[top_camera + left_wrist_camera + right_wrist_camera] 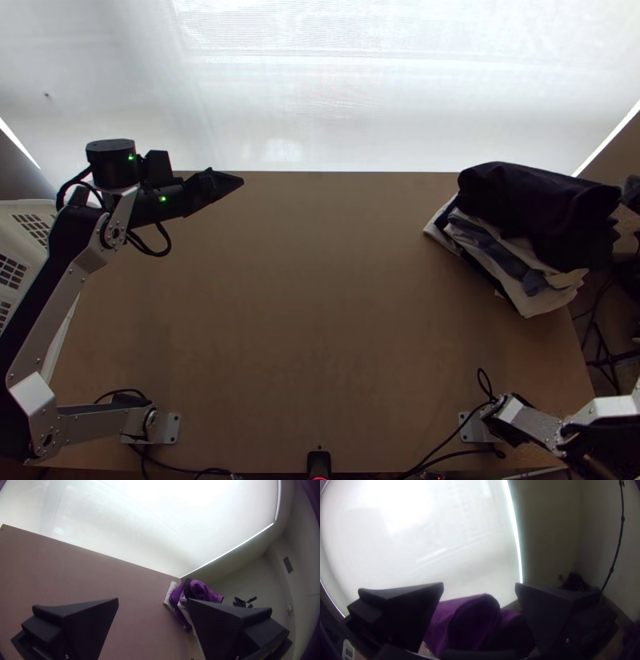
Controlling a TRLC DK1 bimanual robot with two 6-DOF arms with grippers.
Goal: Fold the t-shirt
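**Black two-finger left tool [235, 182] and right tool [479, 587] both spread; pile of dark and pale folded cloth [552, 302] at far right**

Left tool: wide flat black fingers well apart, per left wrist view. It sits over the far left of the brown wooden surface [320, 320], near the far edge, tips aimed right. Well apart from the pile.

Right tool: same kind of fingers, also well apart. Right wrist view has purple cloth between and beyond them; can't tell whether they touch it. Right silver-grey and black arm [532, 424] runs from its base at near right out past the right side.

T-shirt: can't tell which piece it is. The pile is on the far right of the surface, layers stacked a bit unevenly. Dark purple cloth [532, 196] on top, loosely folded, rounded folds. Below it, white and blue-grey layers, their edges showing on the left and near sides.

Rest: white plastic basket with slotted sides [26, 210] just beside the surface, left. Bright white sheet-like backdrop [336, 96] past the far edge. Small black device [318, 462] at near edge, middle.
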